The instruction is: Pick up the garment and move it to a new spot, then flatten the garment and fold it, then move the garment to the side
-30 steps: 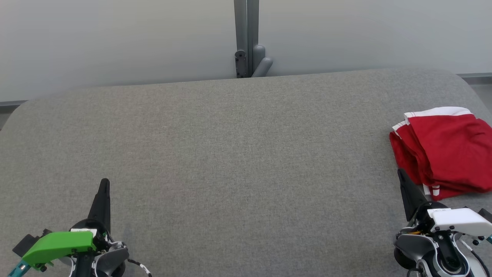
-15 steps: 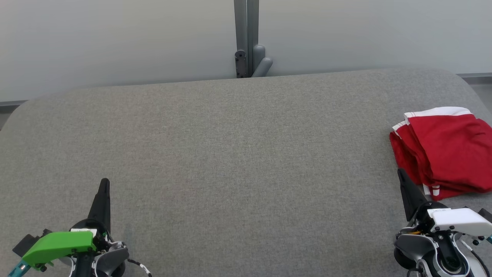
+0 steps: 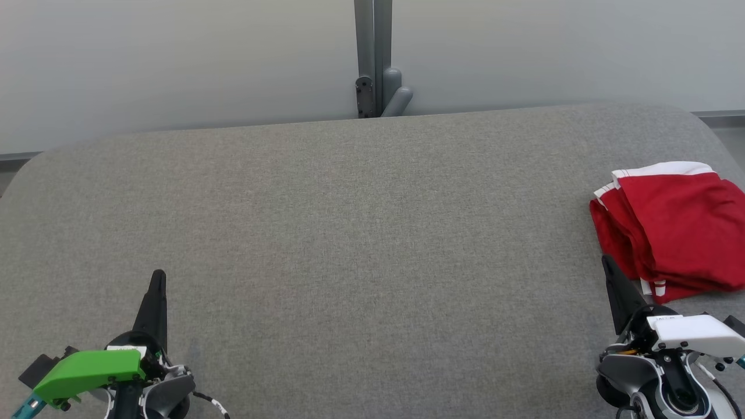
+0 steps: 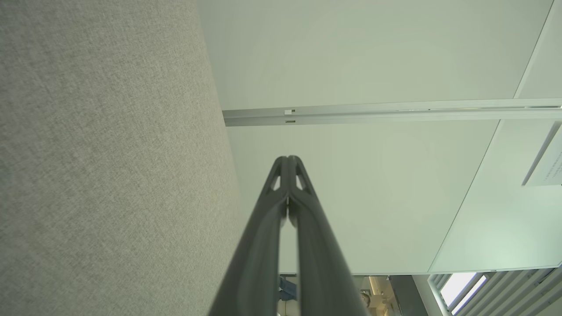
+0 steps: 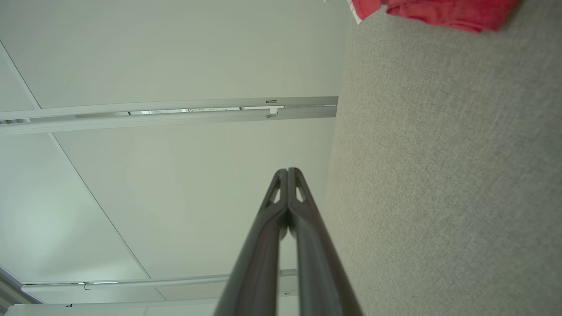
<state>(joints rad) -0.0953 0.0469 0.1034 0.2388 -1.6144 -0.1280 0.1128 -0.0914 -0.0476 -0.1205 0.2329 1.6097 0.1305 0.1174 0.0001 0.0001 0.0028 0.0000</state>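
The red garment [image 3: 675,224] with white trim lies folded at the right edge of the grey table [image 3: 361,233]; a corner of the garment [image 5: 434,11] shows at the top of the right wrist view. My right gripper [image 3: 607,263] hovers just in front of it at the lower right, fingers together and empty; its tips [image 5: 287,171] meet in the right wrist view. At the lower left my left gripper [image 3: 158,274] is also shut with nothing in it, its tips [image 4: 287,159] touching in the left wrist view.
A grey post with a bracket [image 3: 375,87] stands behind the table's far edge against a pale wall. The table's grey fabric stretches wide between the two grippers. The table corners are rounded.
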